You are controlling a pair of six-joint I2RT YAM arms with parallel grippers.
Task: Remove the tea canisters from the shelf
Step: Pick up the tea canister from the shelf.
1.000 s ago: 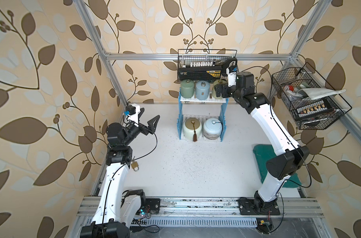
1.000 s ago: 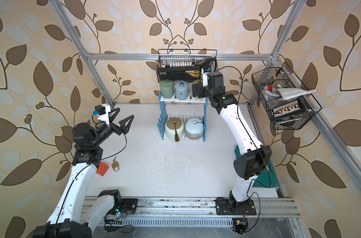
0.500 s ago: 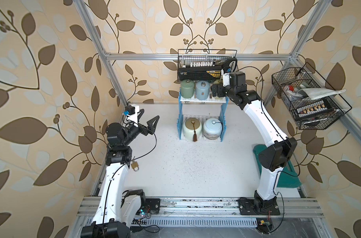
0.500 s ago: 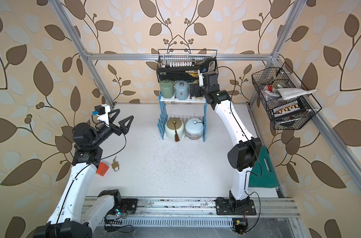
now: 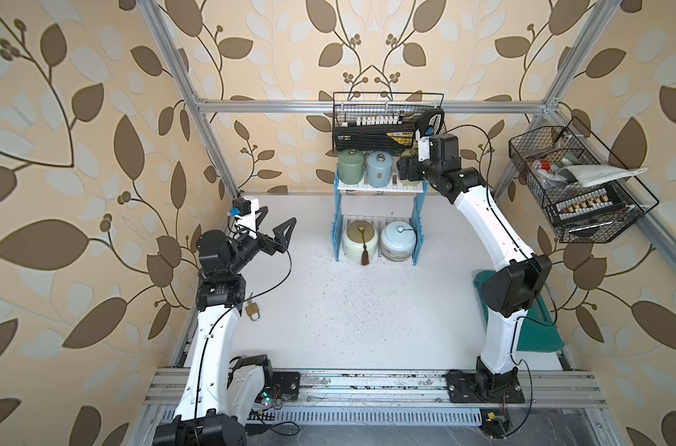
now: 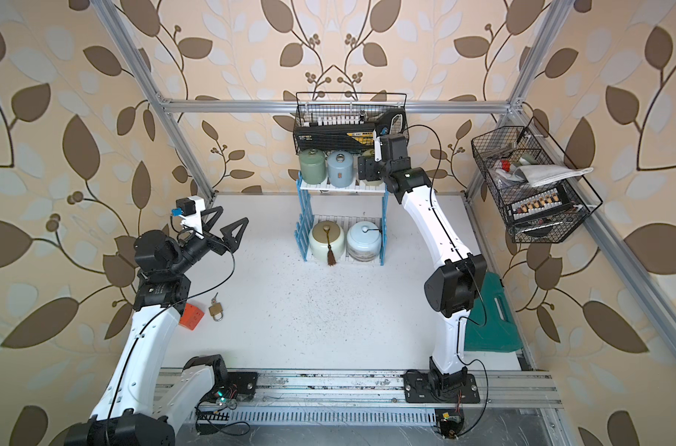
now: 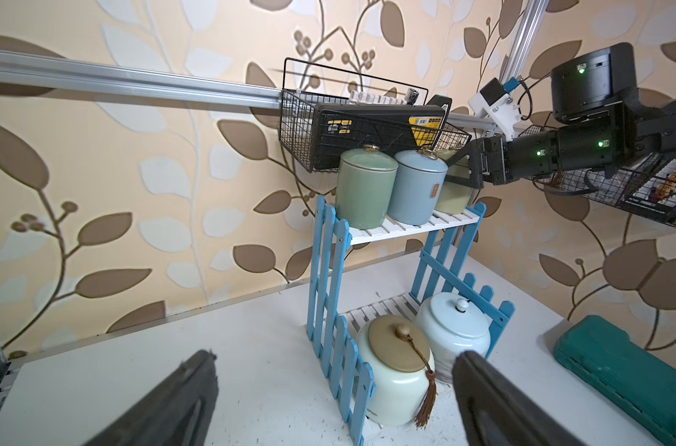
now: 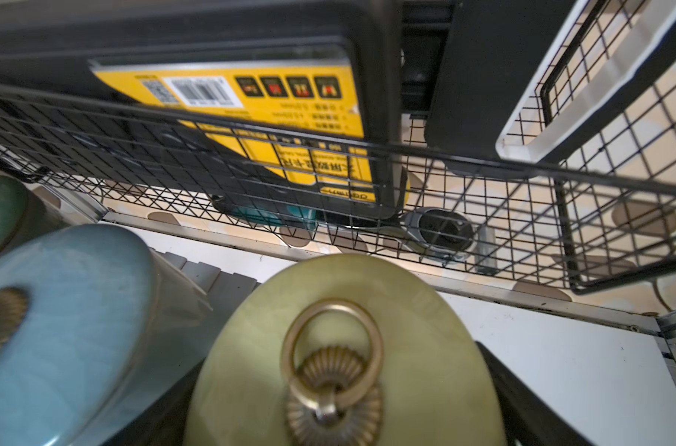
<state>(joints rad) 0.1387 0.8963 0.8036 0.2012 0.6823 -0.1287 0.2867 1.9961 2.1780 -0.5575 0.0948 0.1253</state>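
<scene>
Both tops look down – wrists face shelf [image 7: 328, 270].

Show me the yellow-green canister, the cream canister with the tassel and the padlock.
yellow-green canister [image 8: 251, 347]: right wrist view, on its lid.
cream canister [image 7: 390, 390]: left wrist view, on its body.
padlock [image 6: 215, 309]: a top view, on its brass body.

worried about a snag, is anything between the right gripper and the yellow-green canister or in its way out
Nothing between them: the right gripper flanks the yellow-green canister. The black wire basket hangs close above and behind, so a straight lift looks risky.
</scene>
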